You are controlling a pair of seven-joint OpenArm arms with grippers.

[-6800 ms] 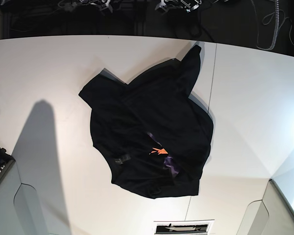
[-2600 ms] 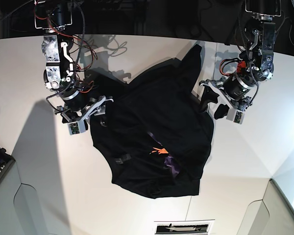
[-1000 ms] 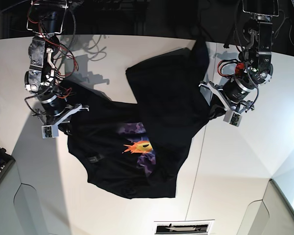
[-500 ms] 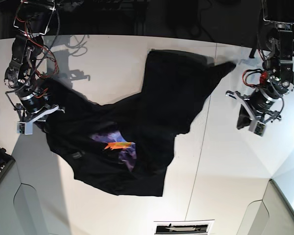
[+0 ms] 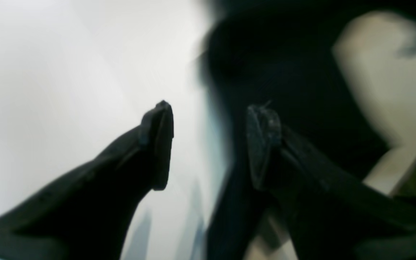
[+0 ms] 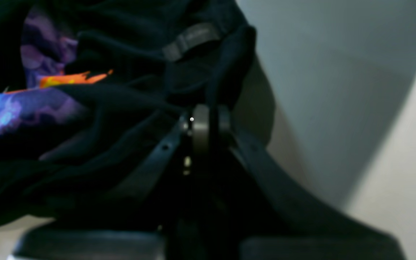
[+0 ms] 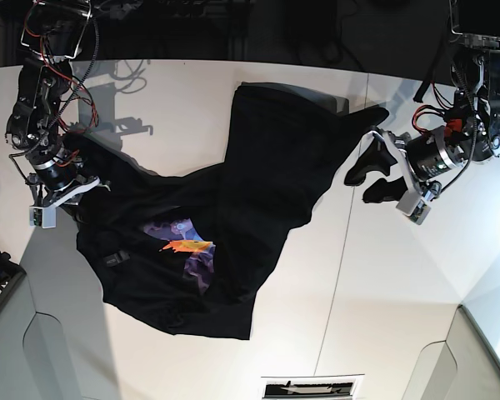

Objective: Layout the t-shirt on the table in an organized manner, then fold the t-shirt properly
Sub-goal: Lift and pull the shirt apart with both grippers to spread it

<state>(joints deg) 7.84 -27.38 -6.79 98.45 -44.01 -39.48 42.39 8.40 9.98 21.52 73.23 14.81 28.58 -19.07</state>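
Base view shows you the t-shirt (image 7: 233,208) sprawled crumpled across the middle and left of the table (image 7: 400,283), its orange and purple print (image 7: 187,247) partly exposed among black folds. Your right gripper (image 6: 204,119) is clamped tight on a bunched edge of the cloth at the shirt's left side. Your left gripper (image 5: 209,141) stands half open just beside the shirt's right edge, gripping nothing.

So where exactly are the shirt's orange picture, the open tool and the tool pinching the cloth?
orange graphic (image 7: 187,246), base view: middle of the orange patch on the t-shirt.
left tool (image 5: 209,144), left wrist view: gap midway between its spread tips.
right tool (image 6: 206,121), right wrist view: between tips closed on black cloth.
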